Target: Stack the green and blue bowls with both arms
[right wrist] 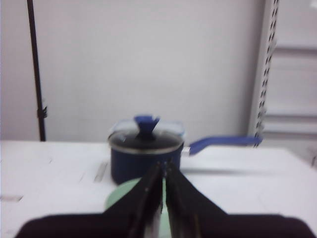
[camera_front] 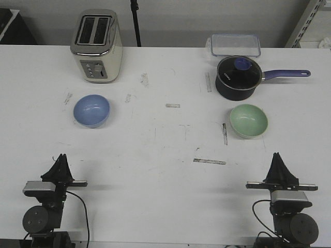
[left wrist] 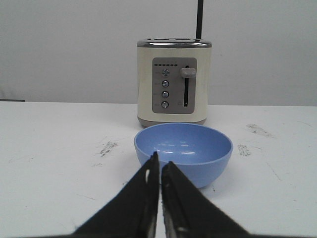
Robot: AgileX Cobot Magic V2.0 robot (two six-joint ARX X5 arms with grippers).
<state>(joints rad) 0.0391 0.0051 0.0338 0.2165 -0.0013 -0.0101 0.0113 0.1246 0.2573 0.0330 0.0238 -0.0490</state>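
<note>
Bright, even overhead light washed the white table (camera_front: 165, 196); shadows were faint – the right wrist view was soft and blurred, the others sharp.

We see a white surface (camera_front: 165, 139), scuffed with dark marks. At 11 o'clock stands a cream two-slot toaster (camera_front: 97, 45) with a chrome top, its lever and round knobs facing us. At 1 o'clock sits a dark navy saucepan (camera_front: 237, 78) under a glass lid, its purple handle pointing to 3 o'clock. Just behind it lies a clear lidded plastic container (camera_front: 235, 44). A black pole (camera_front: 136, 23) rises beyond the far edge.
</note>
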